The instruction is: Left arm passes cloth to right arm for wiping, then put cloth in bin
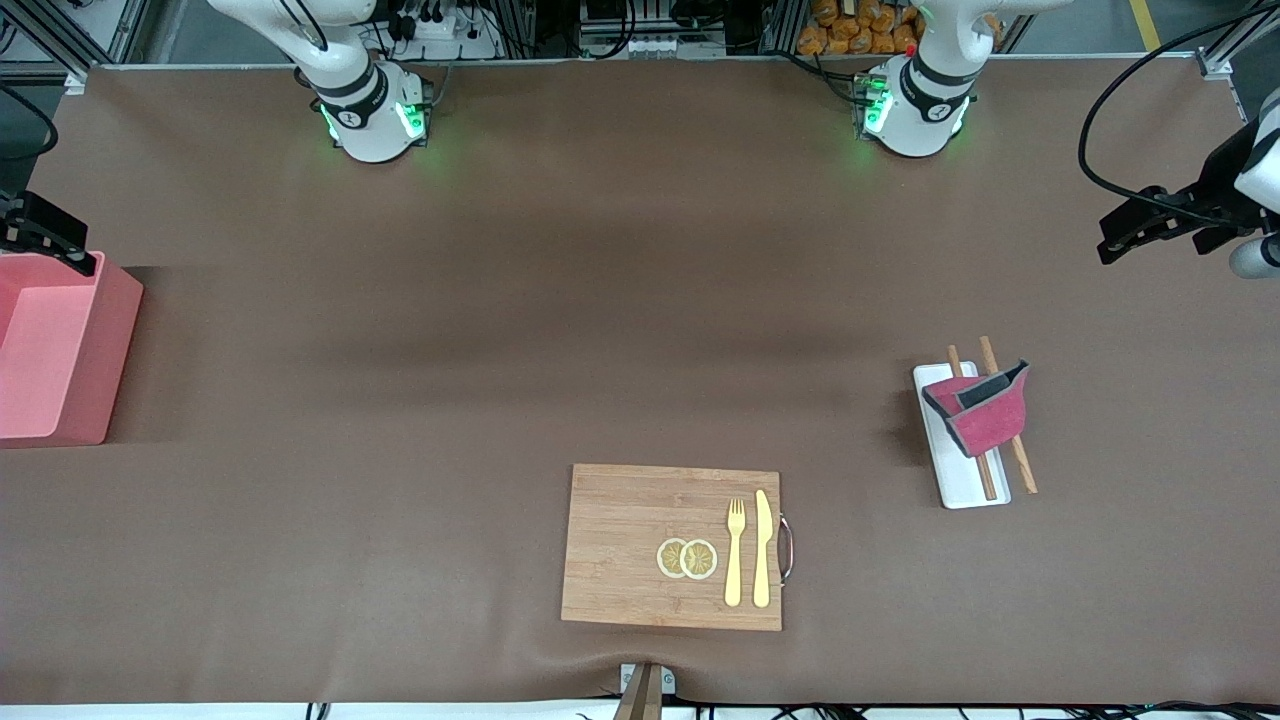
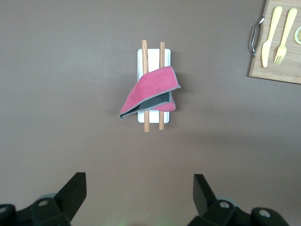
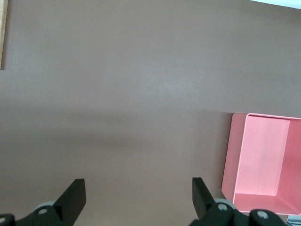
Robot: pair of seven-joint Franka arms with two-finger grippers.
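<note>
The crimson cloth [image 1: 985, 412] with a dark grey border lies folded over two wooden chopsticks [image 1: 1022, 465] on a white tray [image 1: 965, 490], toward the left arm's end of the table. In the left wrist view the cloth [image 2: 150, 92] shows well ahead of the fingers. My left gripper [image 1: 1125, 232] is open and empty [image 2: 138, 193], up in the air at the table's left-arm end. The pink bin [image 1: 115, 340] stands at the right arm's end and looks empty [image 3: 230, 155]. My right gripper [image 1: 60, 245] is open and empty [image 3: 138, 195], over the bin's edge.
A wooden cutting board [image 1: 620, 540] with a metal handle lies near the front edge, carrying a yellow fork [image 1: 735, 550], a yellow knife [image 1: 762, 545] and two lemon slices [image 1: 687, 558]. The board also shows in the left wrist view [image 2: 282, 73].
</note>
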